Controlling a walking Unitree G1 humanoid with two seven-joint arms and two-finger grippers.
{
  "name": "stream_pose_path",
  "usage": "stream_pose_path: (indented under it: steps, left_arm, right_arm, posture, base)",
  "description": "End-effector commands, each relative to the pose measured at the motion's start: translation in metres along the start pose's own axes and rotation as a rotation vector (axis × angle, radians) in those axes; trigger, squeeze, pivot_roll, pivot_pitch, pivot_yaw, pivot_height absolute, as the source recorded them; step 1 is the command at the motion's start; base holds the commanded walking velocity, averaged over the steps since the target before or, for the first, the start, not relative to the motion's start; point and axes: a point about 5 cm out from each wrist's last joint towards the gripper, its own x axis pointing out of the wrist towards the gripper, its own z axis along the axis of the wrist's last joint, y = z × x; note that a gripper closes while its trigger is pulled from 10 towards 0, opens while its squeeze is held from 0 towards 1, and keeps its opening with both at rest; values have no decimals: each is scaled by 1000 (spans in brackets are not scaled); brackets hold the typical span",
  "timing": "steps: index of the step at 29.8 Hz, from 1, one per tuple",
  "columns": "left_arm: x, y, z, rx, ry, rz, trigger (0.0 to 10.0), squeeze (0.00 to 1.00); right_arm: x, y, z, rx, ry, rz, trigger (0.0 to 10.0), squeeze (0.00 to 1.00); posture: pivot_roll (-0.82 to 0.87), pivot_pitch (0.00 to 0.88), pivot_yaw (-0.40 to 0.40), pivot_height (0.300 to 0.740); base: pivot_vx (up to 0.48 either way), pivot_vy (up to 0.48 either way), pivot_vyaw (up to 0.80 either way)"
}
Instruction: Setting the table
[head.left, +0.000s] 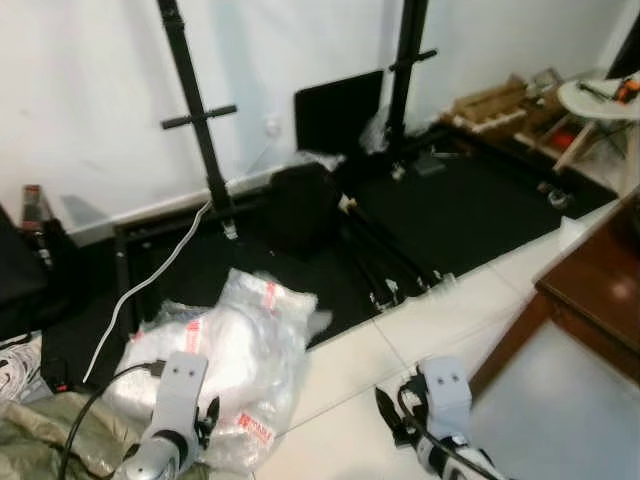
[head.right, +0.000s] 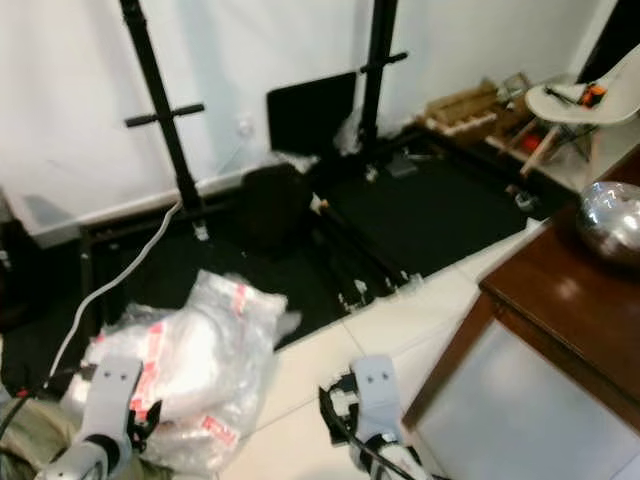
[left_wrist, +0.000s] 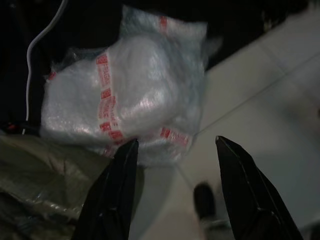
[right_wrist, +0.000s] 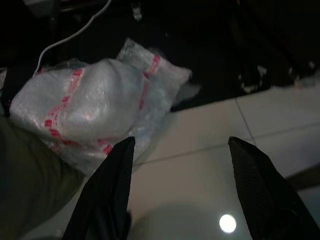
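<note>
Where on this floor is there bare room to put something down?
The white tiles between the bubble-wrapped bundle and the brown wooden table lie bare. The black mat is open further to the right. Crowded spots: the bundle, green cloth and white cable, and the wooden clutter by the wall.

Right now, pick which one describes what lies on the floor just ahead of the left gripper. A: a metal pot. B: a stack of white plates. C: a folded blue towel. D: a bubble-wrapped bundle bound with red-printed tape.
D: the bubble-wrapped bundle with red-printed tape lies on the floor beyond the left gripper, whose fingers are spread apart with nothing between them.
</note>
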Motion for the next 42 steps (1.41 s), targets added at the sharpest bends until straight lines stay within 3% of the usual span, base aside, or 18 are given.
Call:
stream_pose_path:
  steps: [1,42]
  left_arm:
    - [-1,5,-9,4,30,12,10000,0]
    - [3,3,-9,-1,13,8,10000,0]
  right_arm:
    - [0,3,-2,13,-2,11,10000,35]
    - [2,4,-6,12,-14,29,10000,86]
  posture:
    - [-58,4,80,740]
    - [-58,0,76,740]
  base:
    - [0,0,744]
    - [0,0,745]
